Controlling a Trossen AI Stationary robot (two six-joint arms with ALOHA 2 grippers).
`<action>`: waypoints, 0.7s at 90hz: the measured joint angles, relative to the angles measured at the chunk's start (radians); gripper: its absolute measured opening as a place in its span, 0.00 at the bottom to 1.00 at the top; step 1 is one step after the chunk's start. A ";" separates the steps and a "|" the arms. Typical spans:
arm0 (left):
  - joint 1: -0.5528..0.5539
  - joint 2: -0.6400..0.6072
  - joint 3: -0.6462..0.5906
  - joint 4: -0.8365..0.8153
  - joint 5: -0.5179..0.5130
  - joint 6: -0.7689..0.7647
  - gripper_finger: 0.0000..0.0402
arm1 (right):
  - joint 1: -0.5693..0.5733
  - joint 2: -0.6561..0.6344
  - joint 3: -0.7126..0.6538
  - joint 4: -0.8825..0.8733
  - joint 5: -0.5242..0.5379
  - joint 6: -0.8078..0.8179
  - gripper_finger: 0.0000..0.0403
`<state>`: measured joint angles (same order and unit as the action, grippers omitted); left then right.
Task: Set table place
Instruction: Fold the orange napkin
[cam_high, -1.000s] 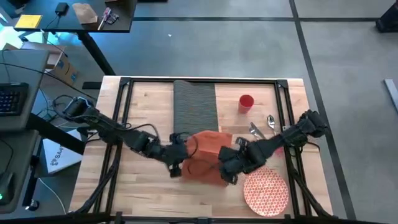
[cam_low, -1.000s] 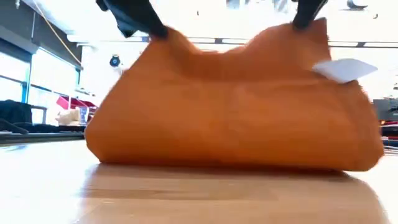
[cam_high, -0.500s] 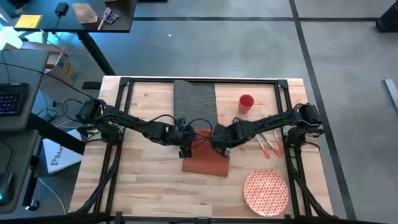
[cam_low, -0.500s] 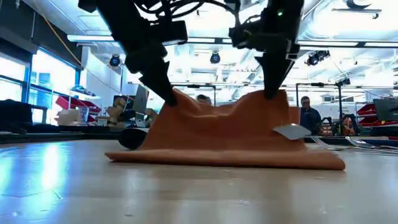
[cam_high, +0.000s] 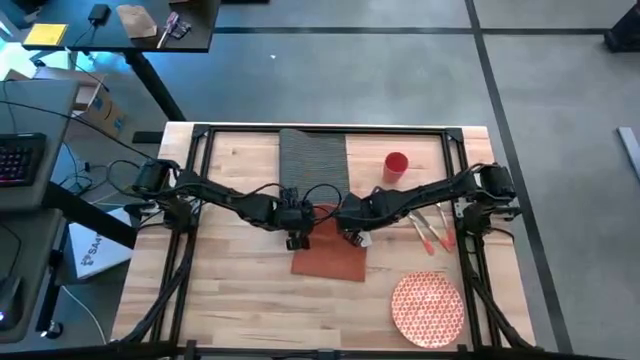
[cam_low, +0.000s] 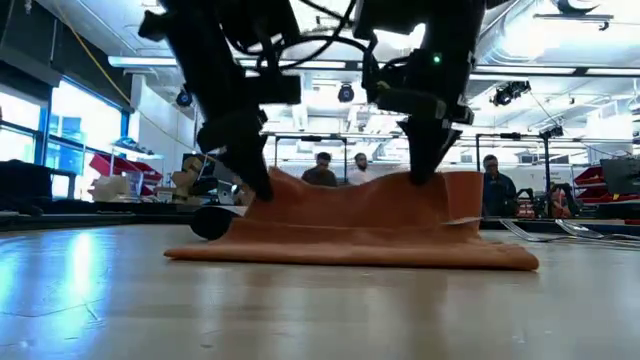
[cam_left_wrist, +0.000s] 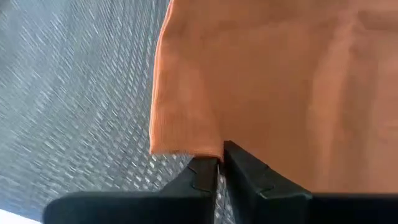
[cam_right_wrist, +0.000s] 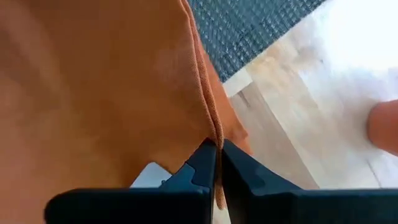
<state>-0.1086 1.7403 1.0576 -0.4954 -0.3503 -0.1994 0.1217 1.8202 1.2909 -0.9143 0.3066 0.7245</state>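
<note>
We've got the left gripper & right gripper each pinched on a far corner of the napkin, mid-table by the placemat's near edge; it's light, limp cloth, so corners/hem grip best.

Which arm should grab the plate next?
Right. The plate lies on the right arm's side of the table; both grippers, left and right, are shut on the napkin.

A large open lab or workshop is indicated: ceiling strip lights, people seated at benches behind the table, a cluttered dark desk, grey taped floor.
</note>
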 joint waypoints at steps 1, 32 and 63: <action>0.004 -0.001 0.000 -0.004 0.009 -0.004 0.07 | -0.001 0.000 -0.001 -0.001 -0.002 0.006 0.06; 0.047 -0.161 0.000 -0.188 0.152 -0.004 0.26 | 0.033 -0.089 0.015 -0.024 -0.050 -0.148 0.45; 0.034 -0.095 -0.050 0.143 0.390 0.302 0.26 | 0.047 -0.152 -0.251 0.444 -0.264 -0.391 0.42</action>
<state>-0.0750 1.6451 1.0079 -0.3524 0.0394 0.1028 0.1687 1.6679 1.0401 -0.4699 0.0426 0.3340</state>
